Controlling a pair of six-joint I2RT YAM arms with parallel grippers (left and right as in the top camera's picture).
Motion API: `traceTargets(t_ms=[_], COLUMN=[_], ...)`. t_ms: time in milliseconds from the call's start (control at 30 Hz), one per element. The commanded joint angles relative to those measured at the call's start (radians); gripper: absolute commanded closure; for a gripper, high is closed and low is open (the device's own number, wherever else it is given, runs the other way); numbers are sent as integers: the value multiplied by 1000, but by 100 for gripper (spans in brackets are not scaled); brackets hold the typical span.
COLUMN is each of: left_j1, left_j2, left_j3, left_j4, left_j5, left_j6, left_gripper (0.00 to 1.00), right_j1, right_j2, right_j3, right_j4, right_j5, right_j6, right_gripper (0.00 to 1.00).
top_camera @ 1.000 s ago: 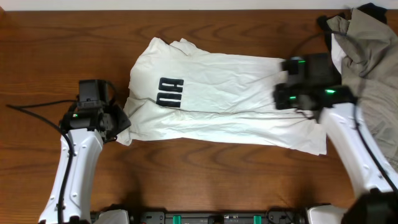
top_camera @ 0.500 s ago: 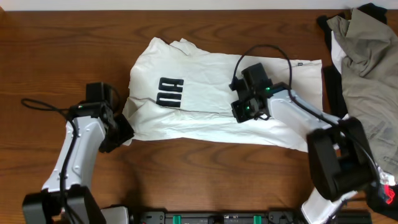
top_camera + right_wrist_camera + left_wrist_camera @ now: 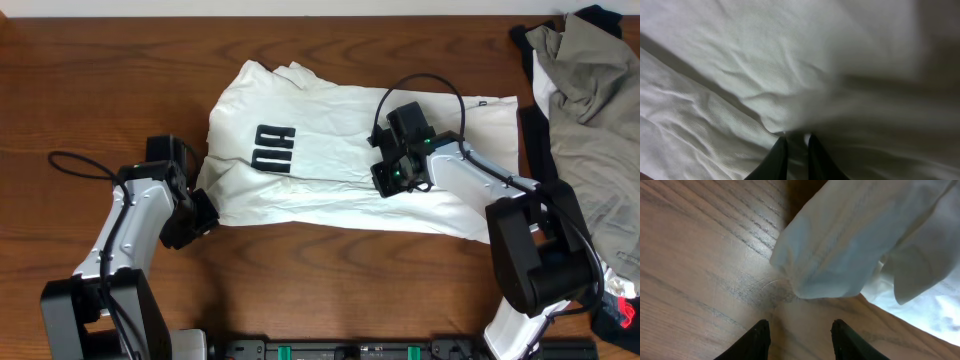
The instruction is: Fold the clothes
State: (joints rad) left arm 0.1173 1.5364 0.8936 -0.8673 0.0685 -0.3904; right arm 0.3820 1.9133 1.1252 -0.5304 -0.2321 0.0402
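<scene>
- The white T-shirt (image 3: 330,165) carries a small black block-letter print (image 3: 275,148) on its chest, toward 9 o'clock of the garment in the overhead view.
- The print lies sideways to the camera. Two thick characters show, but which letters they are cannot be told.
- In both wrist views nothing can be read.

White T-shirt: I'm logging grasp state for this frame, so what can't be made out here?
Right gripper: right wrist view blurred, overhead blocked by its own wrist, so a pinch on the white T-shirt is unclear.
Olive-grey garment: cut off by overhead's right edge.
</scene>
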Motion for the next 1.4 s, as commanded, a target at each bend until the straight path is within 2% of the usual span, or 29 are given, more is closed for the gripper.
traceTargets(t_ms=[0,367,567,1133,1367], left_j1=[4,4,4,4,4], left_j2=[6,6,6,7,7], left_j3=[-9,-9,-9,-12,-74], left_j4=[4,12,10,39,99], left_j5=[-2,-2,-1,-2,-1], left_j6=[17,17,17,22,31], left_gripper=[57,57,57,57,57], right_j1=[5,15,54,103,102], right_j2=[43,-145,-125,27,59], right_j3=[-3,98,63,44,44], right_j4=[-14,-142,-211,-160,-146], right_j5=[32,-21,-42,8,35], right_j6=[10,3,3,11,11], right_gripper=[86,85,85,86,87])
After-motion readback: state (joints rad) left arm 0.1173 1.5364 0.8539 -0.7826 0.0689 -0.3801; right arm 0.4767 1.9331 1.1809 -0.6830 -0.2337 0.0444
